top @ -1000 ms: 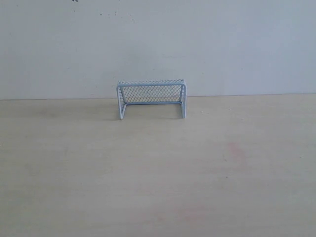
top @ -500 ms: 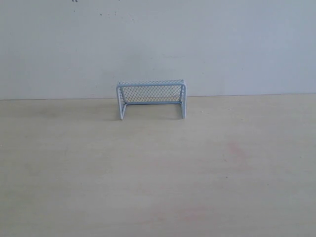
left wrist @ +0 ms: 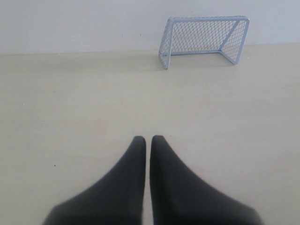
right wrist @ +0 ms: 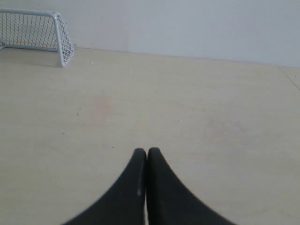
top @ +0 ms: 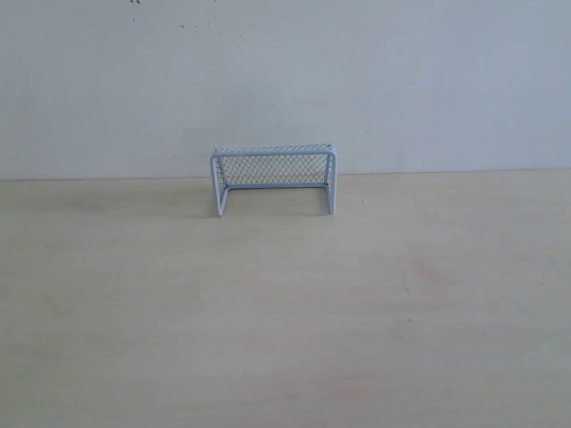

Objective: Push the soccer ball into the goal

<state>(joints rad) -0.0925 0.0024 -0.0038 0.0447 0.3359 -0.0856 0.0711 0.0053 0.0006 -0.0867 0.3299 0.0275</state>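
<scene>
Both the left hand (left wrist: 147, 139) and the right hand (right wrist: 146, 151) hang closed and empty above the bench (top: 285, 312); we see no soccer ball, and judge the mesh goal (top: 274, 169) light, easily shoved askew.

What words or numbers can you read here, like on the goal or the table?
None. No words, numbers or signs show in any view. The goal is bare pale frame and mesh. The table, the wall, the left end effector and the right end effector carry no writing either.
</scene>
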